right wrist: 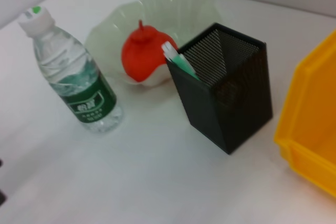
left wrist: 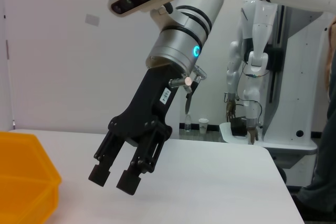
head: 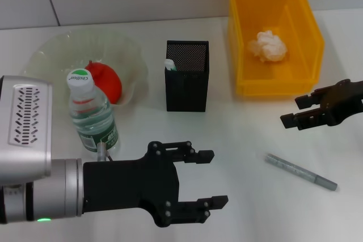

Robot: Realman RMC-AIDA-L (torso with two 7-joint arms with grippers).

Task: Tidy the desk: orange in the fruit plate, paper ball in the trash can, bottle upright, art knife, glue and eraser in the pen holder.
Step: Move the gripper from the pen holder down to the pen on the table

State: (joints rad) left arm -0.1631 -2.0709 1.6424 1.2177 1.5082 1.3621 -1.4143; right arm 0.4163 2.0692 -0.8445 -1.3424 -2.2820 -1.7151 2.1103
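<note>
Mostly done: orange [head: 105,81] in the plate [head: 48,50] upper left, paper ball [head: 267,46] in the bin [head: 306,21] upper right, bottle [head: 91,114] upright. A grey knife [head: 300,172] lies lower right, outside the holder [head: 187,83]. Left gripper [head: 207,179] and right gripper [head: 294,110] hover, jaws apart, empty.

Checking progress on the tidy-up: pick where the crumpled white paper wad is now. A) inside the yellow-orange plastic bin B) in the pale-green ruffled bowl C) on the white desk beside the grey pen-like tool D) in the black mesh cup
A: the crumpled white paper wad lies on the floor of the yellow-orange plastic bin, inside its walls.
</note>
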